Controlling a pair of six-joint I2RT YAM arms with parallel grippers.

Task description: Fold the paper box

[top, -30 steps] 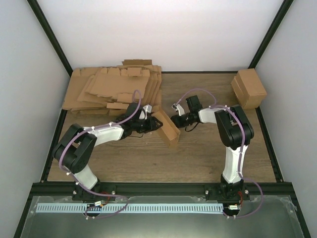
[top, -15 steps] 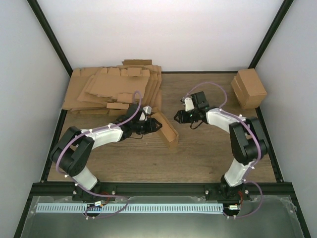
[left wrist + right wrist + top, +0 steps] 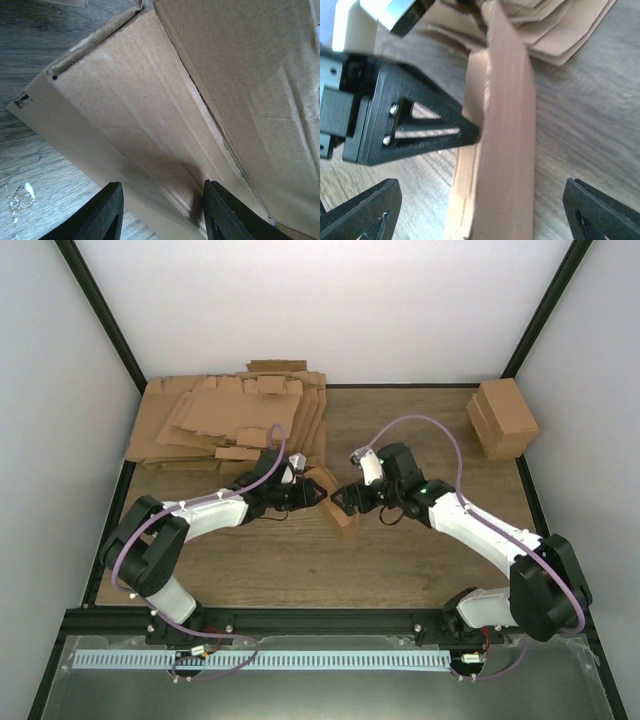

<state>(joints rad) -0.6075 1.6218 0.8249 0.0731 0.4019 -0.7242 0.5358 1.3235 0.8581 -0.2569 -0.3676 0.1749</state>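
Note:
The paper box [image 3: 347, 519] is a narrow brown cardboard carton standing on edge at the table's middle. In the left wrist view its inner panels [image 3: 165, 105] fill the frame. My left gripper [image 3: 312, 494] comes in from the left and is part open against one wall of the box [image 3: 507, 150], with one black finger [image 3: 445, 132] pressed against the box's left face. My right gripper [image 3: 340, 502] reaches in from the right and stands wide open, its fingertips [image 3: 375, 200] well out on either side of the box without touching it.
A thick pile of flat cardboard sheets [image 3: 228, 420] lies at the back left, just behind the left arm. A blocky brown carton [image 3: 503, 418] sits at the back right corner. Black frame rails [image 3: 320, 618] border the wooden table.
My right arm has risen beside the box, and its jaws have sprung from narrow to wide open. The left gripper has stayed part open against the box.

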